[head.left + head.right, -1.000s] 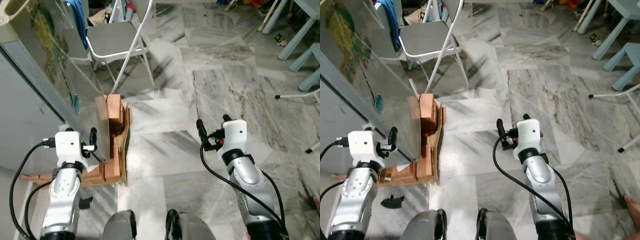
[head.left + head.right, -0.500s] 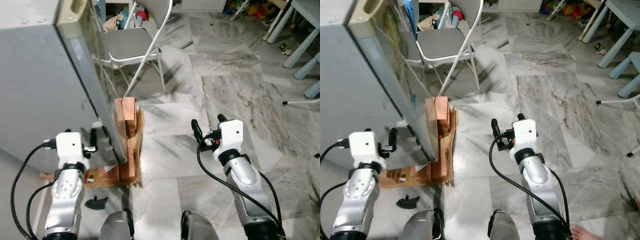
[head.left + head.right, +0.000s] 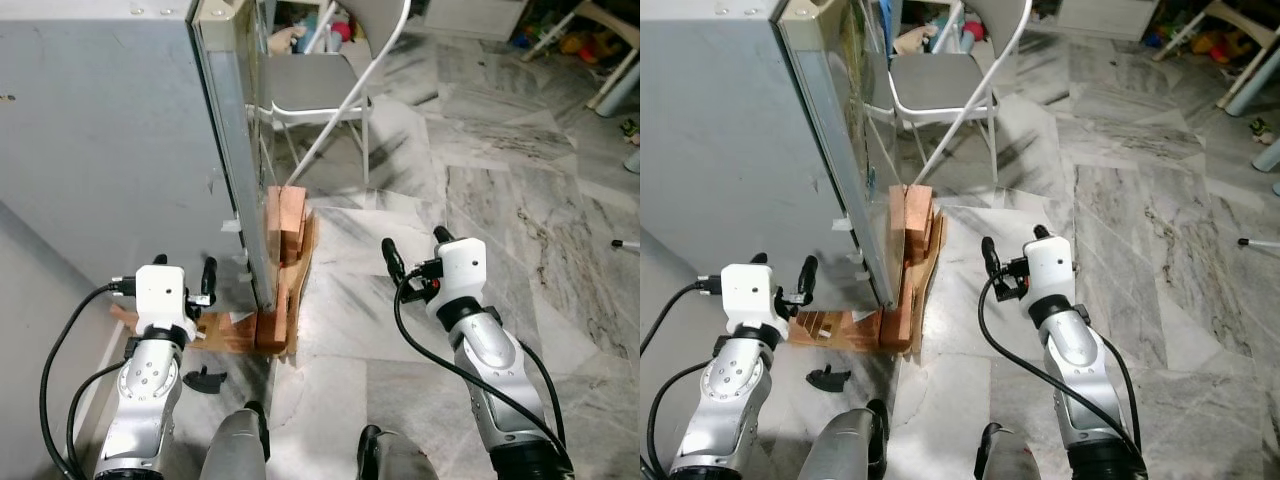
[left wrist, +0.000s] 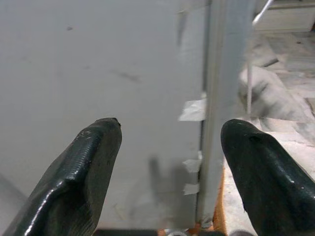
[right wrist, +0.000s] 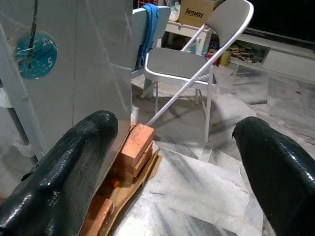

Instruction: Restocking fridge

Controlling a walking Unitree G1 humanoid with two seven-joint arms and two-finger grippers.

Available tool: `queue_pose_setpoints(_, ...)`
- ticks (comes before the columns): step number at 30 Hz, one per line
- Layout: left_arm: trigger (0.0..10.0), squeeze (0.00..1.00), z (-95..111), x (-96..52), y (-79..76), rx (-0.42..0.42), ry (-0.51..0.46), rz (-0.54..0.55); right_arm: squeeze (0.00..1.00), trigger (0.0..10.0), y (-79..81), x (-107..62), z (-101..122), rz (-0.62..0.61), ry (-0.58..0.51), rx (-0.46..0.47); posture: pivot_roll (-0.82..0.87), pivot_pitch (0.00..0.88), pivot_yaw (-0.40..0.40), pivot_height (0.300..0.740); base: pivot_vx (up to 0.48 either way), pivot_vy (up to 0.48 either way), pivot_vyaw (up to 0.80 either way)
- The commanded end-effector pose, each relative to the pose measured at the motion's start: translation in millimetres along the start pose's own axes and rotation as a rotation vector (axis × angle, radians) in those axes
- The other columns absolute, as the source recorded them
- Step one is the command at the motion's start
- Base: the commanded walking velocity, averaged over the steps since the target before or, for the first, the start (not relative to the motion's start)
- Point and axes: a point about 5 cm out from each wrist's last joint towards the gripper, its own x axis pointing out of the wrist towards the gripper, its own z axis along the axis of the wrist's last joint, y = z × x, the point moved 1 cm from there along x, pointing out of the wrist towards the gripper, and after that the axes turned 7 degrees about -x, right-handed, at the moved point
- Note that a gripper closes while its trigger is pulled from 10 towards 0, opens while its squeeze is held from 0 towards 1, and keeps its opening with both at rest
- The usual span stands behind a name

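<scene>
A grey fridge stands at my left, raised on bricks and wood. I face its side wall. Its door lies flat against the body, and the door's front carries stickers. My left gripper is open, low beside the fridge's lower front corner, with nothing between its fingers. Over the marble floor to the right of the fridge, my right gripper is also open and holds nothing.
Stacked orange bricks and a wooden board prop the fridge's base. A grey folding chair stands just beyond the door. A small black piece lies on the floor near my left leg. Marble floor stretches to the right.
The camera has turned left, so the fridge's side now takes up the left of the picture. Both grippers keep their pose, open with nothing in them.
</scene>
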Motion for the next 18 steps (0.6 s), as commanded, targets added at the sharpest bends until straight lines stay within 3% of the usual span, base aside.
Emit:
queue_pose_setpoints(1,10.0,0.0,0.3,0.1,-5.0,0.0,-0.004,-0.017,0.0,10.0,-2.5,-2.4,-2.9,-0.008,0.009,0.0,0.09,0.139,-0.031,0.74,0.0,-0.45,0.0)
queue_pose_setpoints(7,10.0,0.0,-0.3,-0.2,-6.1,-0.003,0.001,-0.022,0.0,10.0,-2.2,-2.3,-3.6,-0.004,0.012,0.0,0.09,0.141,-0.031,0.74,0.0,-0.417,0.0)
queue_pose_setpoints(18,10.0,0.0,-2.9,0.4,2.1,0.009,0.015,0.007,0.0,10.0,-0.9,-1.9,-4.3,-0.001,0.015,0.003,0.09,0.144,-0.033,0.74,0.0,0.0,0.0)
